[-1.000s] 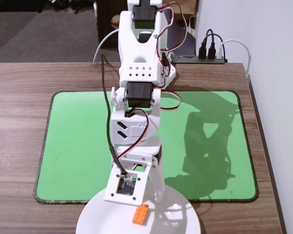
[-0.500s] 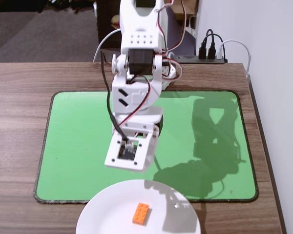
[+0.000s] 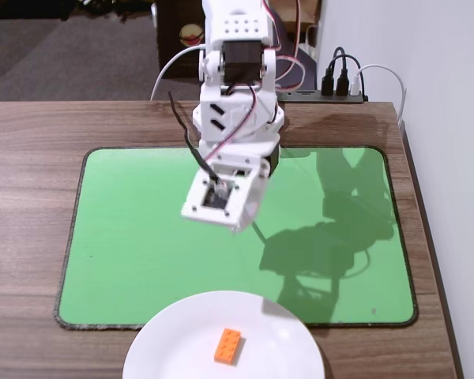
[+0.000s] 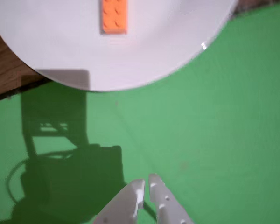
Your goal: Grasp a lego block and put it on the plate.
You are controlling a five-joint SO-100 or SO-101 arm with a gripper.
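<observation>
The orange lego block (image 3: 228, 346) lies flat on the white plate (image 3: 174, 347) at the table's front edge; the wrist view shows the lego block (image 4: 114, 15) near the top, on the plate (image 4: 154, 51). My gripper (image 4: 146, 183) hangs over the green mat, well back from the plate, its white fingers (image 4: 130, 200) almost together with nothing between them. In the fixed view the gripper (image 3: 251, 227) is mostly hidden under the white wrist block.
A green mat (image 3: 126, 237) covers the middle of the wooden table (image 3: 31, 142). The arm's base (image 3: 245, 118) stands at the mat's back edge. A power strip with plugs (image 3: 336, 87) sits at the back right by the white wall.
The arm has lifted and pulled back from the plate toward its base. The lego block stays on the plate, free of the gripper.
</observation>
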